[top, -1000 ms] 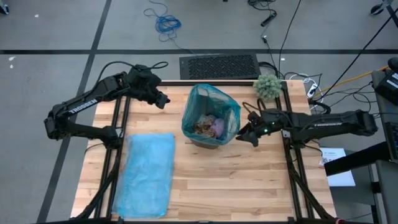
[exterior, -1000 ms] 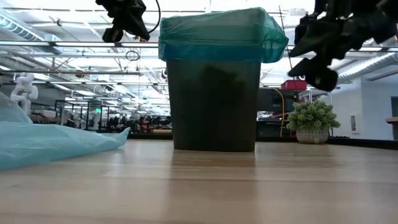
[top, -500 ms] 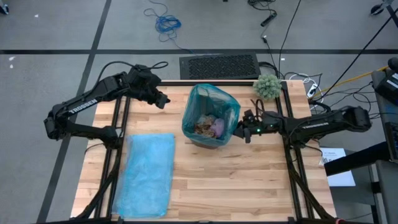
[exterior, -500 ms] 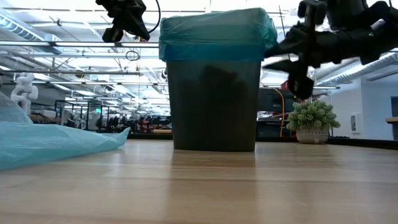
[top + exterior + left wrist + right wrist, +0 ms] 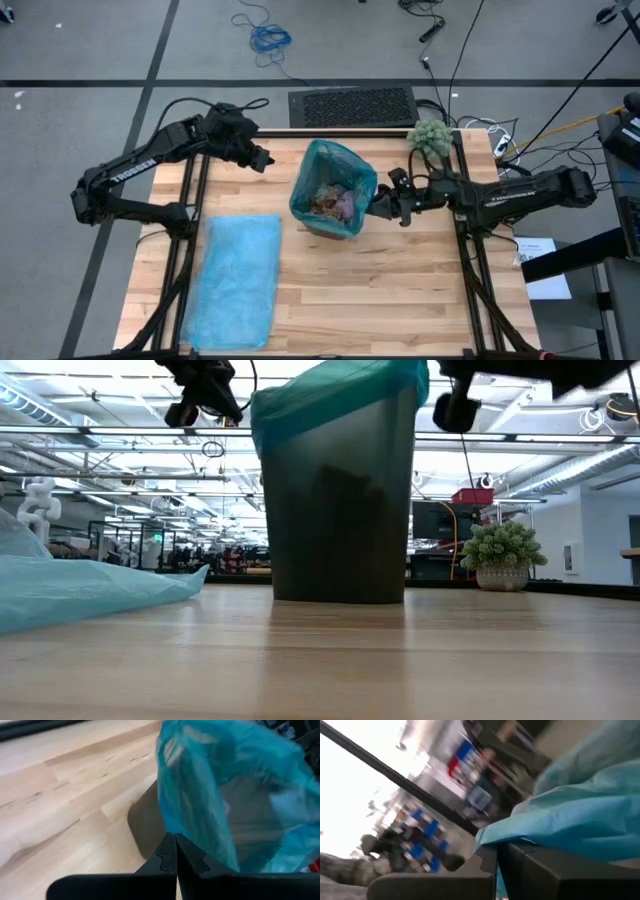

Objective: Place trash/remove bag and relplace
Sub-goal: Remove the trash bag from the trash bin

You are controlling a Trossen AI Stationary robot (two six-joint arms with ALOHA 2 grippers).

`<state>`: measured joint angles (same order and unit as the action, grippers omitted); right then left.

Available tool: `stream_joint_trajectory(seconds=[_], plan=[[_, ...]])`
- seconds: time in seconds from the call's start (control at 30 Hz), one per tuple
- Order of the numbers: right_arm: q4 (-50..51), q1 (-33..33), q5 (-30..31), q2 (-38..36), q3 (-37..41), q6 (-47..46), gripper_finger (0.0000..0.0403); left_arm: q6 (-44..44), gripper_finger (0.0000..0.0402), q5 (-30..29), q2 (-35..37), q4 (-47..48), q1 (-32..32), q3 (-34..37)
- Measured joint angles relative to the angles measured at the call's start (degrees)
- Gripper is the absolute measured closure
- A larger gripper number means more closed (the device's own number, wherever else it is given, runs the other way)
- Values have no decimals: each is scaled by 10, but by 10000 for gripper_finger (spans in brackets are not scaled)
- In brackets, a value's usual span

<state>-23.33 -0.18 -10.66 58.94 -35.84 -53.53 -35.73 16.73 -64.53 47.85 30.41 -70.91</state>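
Where the right gripper [image 5: 378, 203] meets the right-hand rim of the bin, its fingers [image 5: 490, 862] are closed on the edge of the teal bag [image 5: 345, 165], and the right wrist view shows a fold of teal film pinched between them. The bag lines the dark bin [image 5: 335, 510], its top folded over the rim. In the low view, the bin stands flat on the table [image 5: 400, 290], the bag's edge pulled up on the right. Inside the bag, the trash [image 5: 330, 203] lies as brown crumpled wads with one lilac-pink piece toward the right side. The left gripper [image 5: 262, 160] hangs above the far left part of the table, well apart from the bin, with its fingers [image 5: 170, 857] pressed together and holding nothing. A second teal bag [image 5: 238, 280] lies flat on the near left of the table. A small potted green plant [image 5: 430, 138] rests at the far right edge of the table, just beyond the right arm.
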Motion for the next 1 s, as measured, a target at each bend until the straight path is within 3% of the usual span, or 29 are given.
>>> stream_joint_trajectory(seconds=[0.17,0.53,0.8,1.0], plan=[[228,-6,0,5,-137,46,403,0,402,0,0,-1,0,-31],[506,-67,-28,89,-410,248,403,20,401,-4,0,-15,-1,-86],[733,-81,-87,197,-523,337,403,21,402,-4,0,-13,-1,-109],[868,-81,-92,253,-605,386,403,22,402,-28,0,42,-1,-113]])
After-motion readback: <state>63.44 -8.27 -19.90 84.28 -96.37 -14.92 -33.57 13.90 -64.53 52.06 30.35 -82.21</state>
